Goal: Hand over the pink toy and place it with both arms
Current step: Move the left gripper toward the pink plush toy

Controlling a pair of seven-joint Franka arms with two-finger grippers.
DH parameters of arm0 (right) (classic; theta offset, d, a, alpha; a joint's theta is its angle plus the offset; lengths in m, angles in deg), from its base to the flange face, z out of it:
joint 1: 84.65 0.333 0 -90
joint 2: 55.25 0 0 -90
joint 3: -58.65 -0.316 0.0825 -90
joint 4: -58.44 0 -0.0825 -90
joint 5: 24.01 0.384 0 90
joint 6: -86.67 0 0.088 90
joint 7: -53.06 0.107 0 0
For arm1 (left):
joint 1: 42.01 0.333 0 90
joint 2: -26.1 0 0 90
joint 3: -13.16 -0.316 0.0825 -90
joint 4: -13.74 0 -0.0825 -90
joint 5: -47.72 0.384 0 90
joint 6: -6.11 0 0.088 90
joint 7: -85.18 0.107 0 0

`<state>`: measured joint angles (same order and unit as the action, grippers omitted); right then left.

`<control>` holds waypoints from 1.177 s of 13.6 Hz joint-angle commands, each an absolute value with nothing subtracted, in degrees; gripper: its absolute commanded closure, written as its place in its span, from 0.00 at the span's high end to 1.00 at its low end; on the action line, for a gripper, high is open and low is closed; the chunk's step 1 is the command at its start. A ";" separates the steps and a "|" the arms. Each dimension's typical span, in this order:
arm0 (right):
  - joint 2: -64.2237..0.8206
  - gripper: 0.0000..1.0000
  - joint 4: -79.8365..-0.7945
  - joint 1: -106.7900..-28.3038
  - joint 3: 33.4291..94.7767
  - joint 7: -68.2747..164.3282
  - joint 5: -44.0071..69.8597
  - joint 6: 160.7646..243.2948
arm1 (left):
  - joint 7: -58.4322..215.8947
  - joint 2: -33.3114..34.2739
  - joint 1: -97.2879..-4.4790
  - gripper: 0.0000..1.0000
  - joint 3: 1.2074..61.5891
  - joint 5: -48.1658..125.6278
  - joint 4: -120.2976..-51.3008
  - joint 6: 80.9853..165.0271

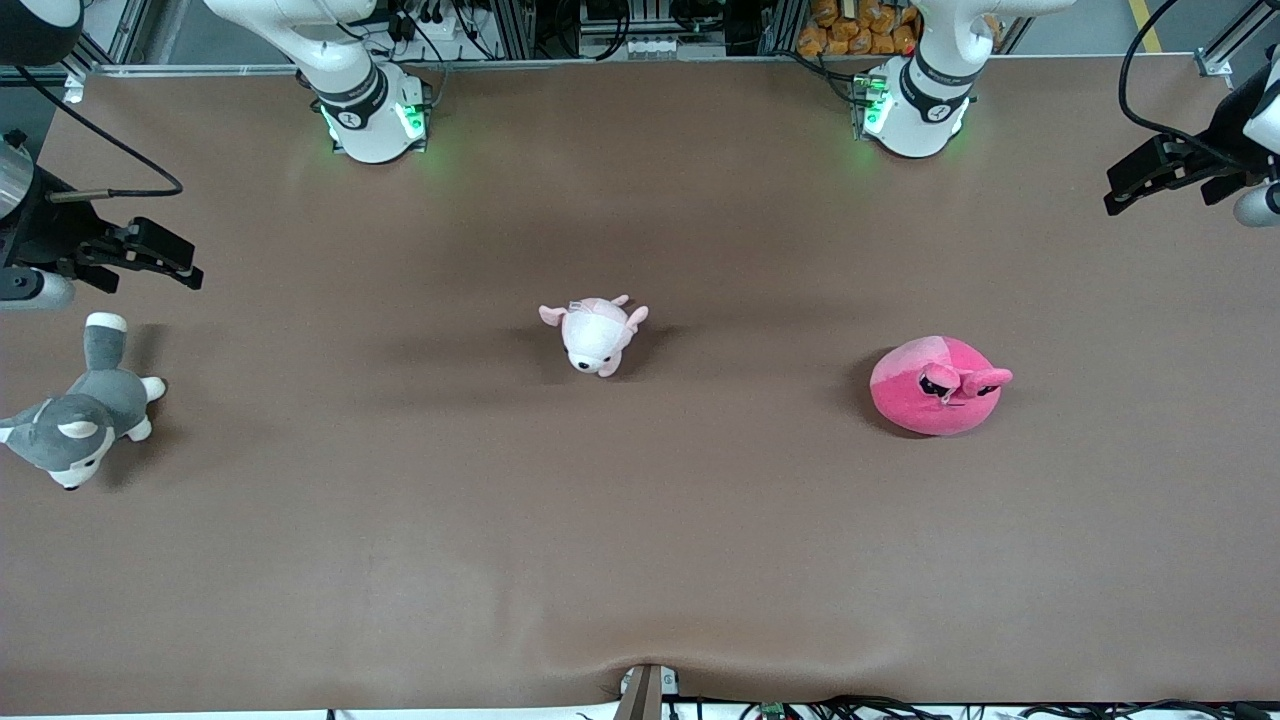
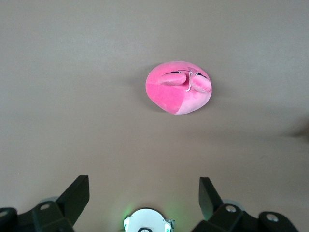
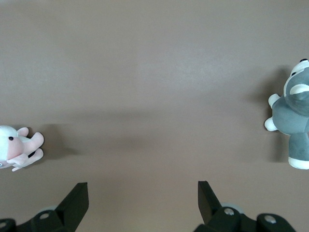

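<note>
Lying free — pink toy (image 1: 938, 386): on the table (image 1: 640, 560) toward the left arm's end, scowling face up, nothing touching it; well placed for the left arm to take first.
Grey-and-white plush dog (image 1: 80, 415): right arm's end, partly cut off.
Pale plush animal (image 1: 596, 332): mid-table, slightly farther from the front camera.
Left pincer (image 1: 1140, 180): raised, wide open, empty, waiting.
Right pincer (image 1: 150, 255): raised above the dog, wide open, empty.
Hidden: both wrists run out of frame.
</note>
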<state>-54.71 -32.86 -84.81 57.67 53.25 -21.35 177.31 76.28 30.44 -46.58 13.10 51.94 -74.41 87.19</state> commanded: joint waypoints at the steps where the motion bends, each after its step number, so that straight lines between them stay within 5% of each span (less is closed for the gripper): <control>1: -54.37 1.00 -32.61 -84.74 57.51 52.53 -20.49 178.07 | 77.36 29.88 -46.49 1.00 13.34 52.64 -73.01 86.00; 16: -53.58 1.00 -33.23 -87.11 57.60 46.03 -21.19 177.03 | 76.13 28.39 -46.40 1.00 13.16 53.00 -73.01 86.87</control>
